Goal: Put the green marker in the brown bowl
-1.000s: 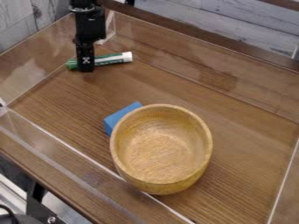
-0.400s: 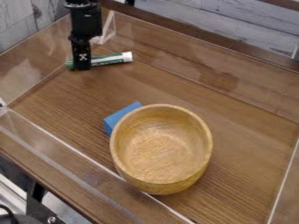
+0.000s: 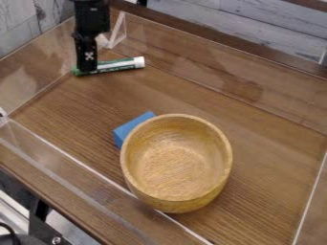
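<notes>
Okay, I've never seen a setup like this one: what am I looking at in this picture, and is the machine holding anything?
A fixed-looking camera views a wooden table from above at an angle. The black machine at the upper left is a robot arm's gripper, pointing down beside a green-and-white marker. Nearer the camera sits a round light-brown wooden bowl, with nothing inside, and a small blue block against its side. I can't tell whether the fingertips touch the marker; it lies on the table, not lifted.

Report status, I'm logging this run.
Gripper looks shut, just above marker, nothing visibly held. Marker on table, outside bowl. Block beside bowl, bowl's opening unobstructed.
</notes>
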Robot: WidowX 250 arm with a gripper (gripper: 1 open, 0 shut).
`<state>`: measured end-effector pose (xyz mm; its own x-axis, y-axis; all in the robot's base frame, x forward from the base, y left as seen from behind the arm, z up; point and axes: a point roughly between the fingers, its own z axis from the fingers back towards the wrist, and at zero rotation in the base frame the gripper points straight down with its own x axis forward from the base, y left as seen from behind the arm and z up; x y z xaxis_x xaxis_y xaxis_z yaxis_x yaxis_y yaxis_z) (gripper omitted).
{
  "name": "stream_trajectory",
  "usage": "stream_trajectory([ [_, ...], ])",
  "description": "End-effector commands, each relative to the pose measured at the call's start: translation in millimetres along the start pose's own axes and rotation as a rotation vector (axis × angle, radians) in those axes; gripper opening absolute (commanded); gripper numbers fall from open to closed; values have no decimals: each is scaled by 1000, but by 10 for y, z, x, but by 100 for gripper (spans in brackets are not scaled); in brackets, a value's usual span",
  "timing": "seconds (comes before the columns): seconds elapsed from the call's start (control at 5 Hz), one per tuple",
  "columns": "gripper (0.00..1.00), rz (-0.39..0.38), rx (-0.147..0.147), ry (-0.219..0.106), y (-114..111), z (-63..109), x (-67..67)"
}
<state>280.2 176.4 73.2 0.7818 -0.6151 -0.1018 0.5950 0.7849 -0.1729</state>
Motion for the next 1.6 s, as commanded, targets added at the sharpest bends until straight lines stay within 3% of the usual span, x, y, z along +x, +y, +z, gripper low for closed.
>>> stream_trajectory([
  [0.0,0,3,73,-32,-36,273,24],
  [0.2,100,-21,76,-33,54,205,64],
  [1.0,100,-71,76,-55,405,-66,281],
  [1.2,0,-76,72,-62,436,-118,308],
  [1.4,0,-74,71,-67,447,-146,319],
])
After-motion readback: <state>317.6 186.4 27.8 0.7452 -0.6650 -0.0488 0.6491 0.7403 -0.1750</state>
